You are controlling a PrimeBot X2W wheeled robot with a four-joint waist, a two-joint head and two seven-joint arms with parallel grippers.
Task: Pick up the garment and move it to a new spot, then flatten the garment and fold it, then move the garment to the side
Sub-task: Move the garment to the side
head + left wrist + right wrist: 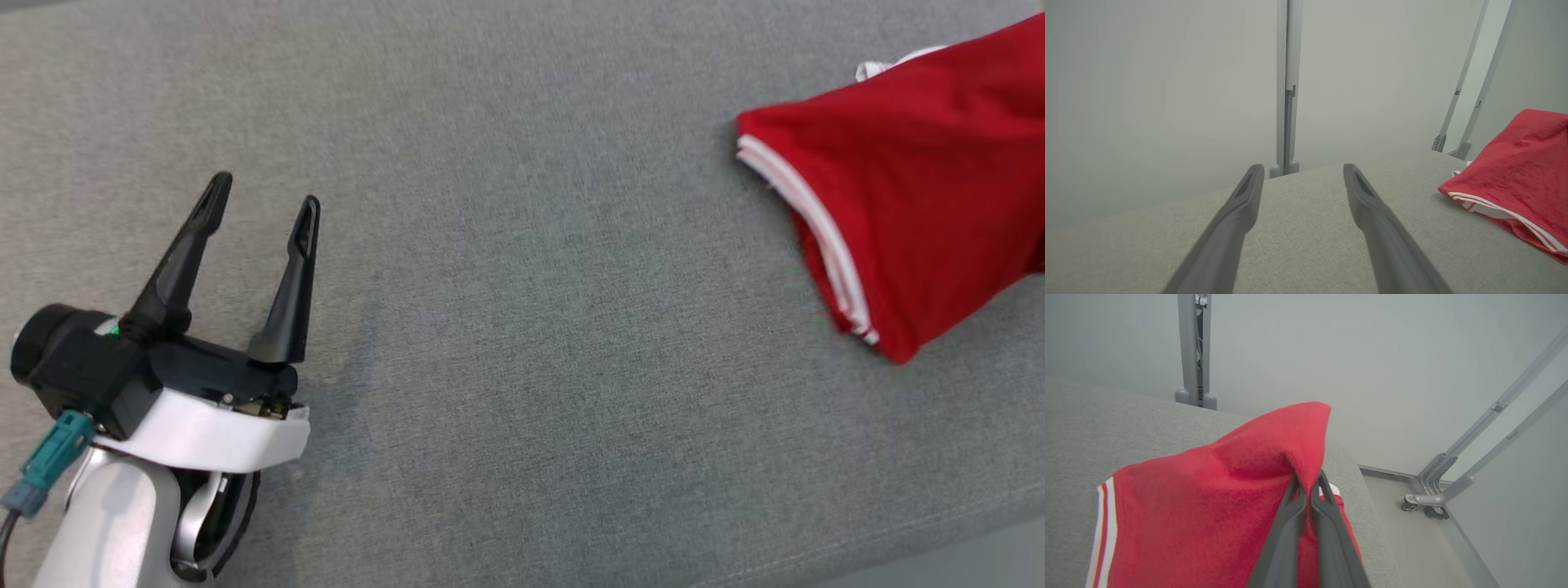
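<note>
The garment [906,188] is red with white stripes along its hem; it lies at the right side of the grey padded surface [522,286], running out of the head view. My right gripper [1308,479] is shut on a pinch of the garment [1216,506], and the cloth rises in a peak above the fingertips. Far to the left, my left gripper [265,196] hovers open over bare surface with nothing between its fingers. In the left wrist view the left gripper [1300,173] points past the surface's far edge, with the garment [1519,175] off to its right.
Grey metal frame posts [1287,85] stand against the pale wall behind the surface. A wheeled frame base [1429,498] rests on the floor beyond the surface's right end. The surface's front edge [939,539] runs along the lower right of the head view.
</note>
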